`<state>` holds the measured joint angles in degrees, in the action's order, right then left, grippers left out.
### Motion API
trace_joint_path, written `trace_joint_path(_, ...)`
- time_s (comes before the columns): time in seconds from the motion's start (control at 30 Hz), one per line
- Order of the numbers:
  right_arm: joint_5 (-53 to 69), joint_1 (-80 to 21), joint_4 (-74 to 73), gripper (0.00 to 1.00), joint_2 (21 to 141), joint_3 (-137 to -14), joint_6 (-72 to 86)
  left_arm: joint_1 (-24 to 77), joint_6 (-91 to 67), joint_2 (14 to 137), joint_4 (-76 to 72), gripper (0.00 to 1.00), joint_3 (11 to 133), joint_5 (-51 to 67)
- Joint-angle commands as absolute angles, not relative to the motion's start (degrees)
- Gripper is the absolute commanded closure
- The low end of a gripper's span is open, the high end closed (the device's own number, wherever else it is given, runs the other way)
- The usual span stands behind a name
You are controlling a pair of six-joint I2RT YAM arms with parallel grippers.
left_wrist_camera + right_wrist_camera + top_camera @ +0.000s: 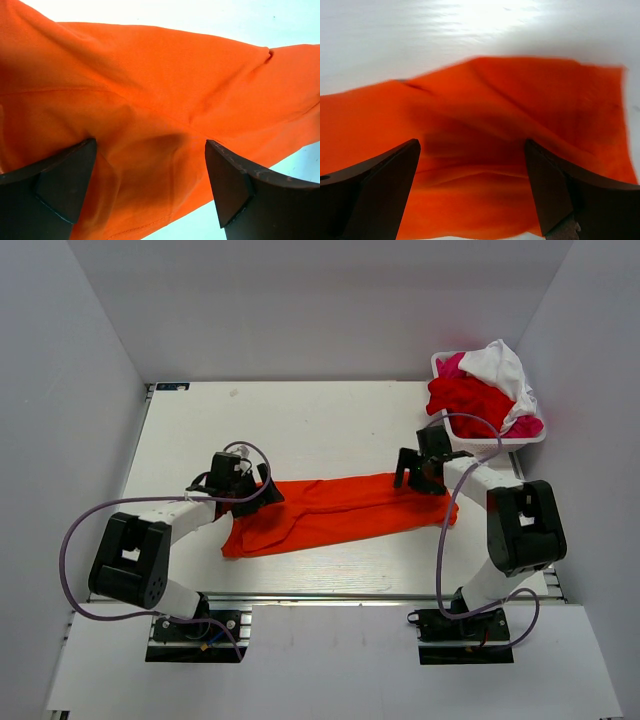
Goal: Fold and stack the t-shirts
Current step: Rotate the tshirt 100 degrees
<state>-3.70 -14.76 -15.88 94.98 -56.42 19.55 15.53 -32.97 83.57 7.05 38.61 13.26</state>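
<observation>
The task looks to be at an early stage; the orange t-shirt (335,512) lies on the tabletop (320,430) between the two arms, drawn out into a long, rumpled band from left to right and not spread flat; no clean fold shows on it.

The left end effector (150,145) hangs just over the shirt's left end with its jaws spread wide and nothing between them; the right end effector (472,142) stands the same way over the right end, spread and gripping nothing. Whether either fingertip touches the cloth is hard to tell from the wrist views.

At the far right corner a white basket (487,444) holds the other shirts in a heap: red (465,400), magenta-pink (452,365) and white (500,365); none is folded.

No stack exists anywhere on the tabletop; left to do, by my reading, are flattening and folding the orange one, then all three from the basket, then stacking.
</observation>
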Motion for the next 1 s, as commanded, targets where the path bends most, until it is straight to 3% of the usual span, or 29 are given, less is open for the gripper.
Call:
trace_joint_path(0.0,-15.18,-13.19,-21.53,0.1,92.03,-53.09,22.41,15.21,-32.08,84.11,10.2,0.0,37.01,9.67)
trace_joint_path(0.23,-10.49,-10.64,-17.77,0.1,91.49,-48.44,21.54,14.68,-33.22,87.53,11.25,0.0,37.7,7.74)
trace_joint_path(0.43,-4.14,-10.81,-15.82,0.1,92.38,-46.76,19.95,14.68,-33.22,95.08,14.5,0.0,47.79,0.98)
trace_joint_path(0.6,7.1,-11.42,-11.61,0.1,86.32,-39.38,19.6,14.15,-31.12,114.37,20.99,0.0,70.97,-1.93)
trace_joint_path(0.7,13.44,-14.05,-8.44,0.1,84.29,-36.57,21.0,14.15,-29.36,124.07,23.82,0.0,87.5,2.35)
trace_joint_path(0.83,18.54,-23.34,-5.63,0.1,87.09,-36.39,22.76,14.67,-26.2,139.63,25.92,0.0,114.94,7.11)
trace_joint_path(0.97,22.14,-31.54,-4.05,0.1,91.31,-38.49,23.29,15.73,-24.08,153.61,22.72,0.0,132.09,11.59)
